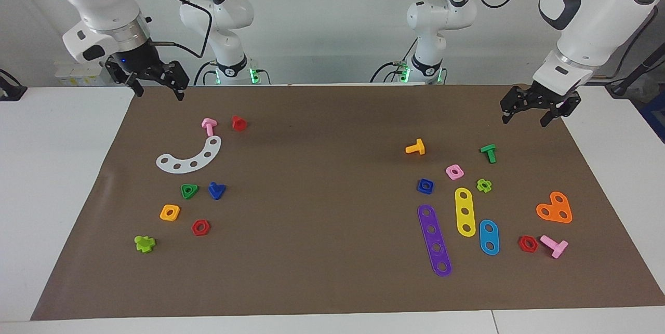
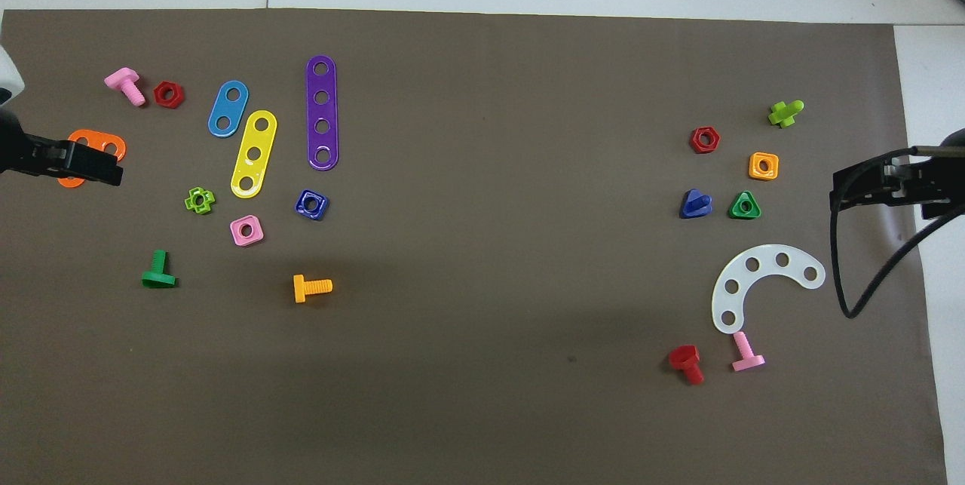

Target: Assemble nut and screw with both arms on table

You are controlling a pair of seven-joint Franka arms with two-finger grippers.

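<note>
Evidently nothing has been picked up yet: the small dark-blue square plastic nut (image 1: 425, 185) with its round centre hole lies flat on the brown rectangular mat (image 1: 322, 271) toward the left arm's end of the table, and the small dark-blue plastic screw (image 1: 216, 190) with the triangular head rests toward the right arm's end. They are well apart, which seems to be why the job calls for two arms, one part to each.

Taking the nut as the landmark: a pink square nut (image 1: 454, 171) sits just beside it and slightly nearer the robots, a long purple four-hole strip (image 1: 435, 240) starts just beside it and runs farther from the robots, and an orange-yellow bolt (image 1: 415, 147) lies nearer the robots. This crowding suggests the nut needs a careful approach from above. The screw, well apart from the nut, sits just beside a green triangular nut (image 1: 189, 190), an easy lookalike to mistake for it.

The left gripper (image 1: 528, 116) hangs over the mat's edge at its own end, its fingers spread and holding nothing. The right gripper (image 1: 159, 92) hangs likewise over its edge of the mat, fingers apart and empty. Both appear poised to descend.
</note>
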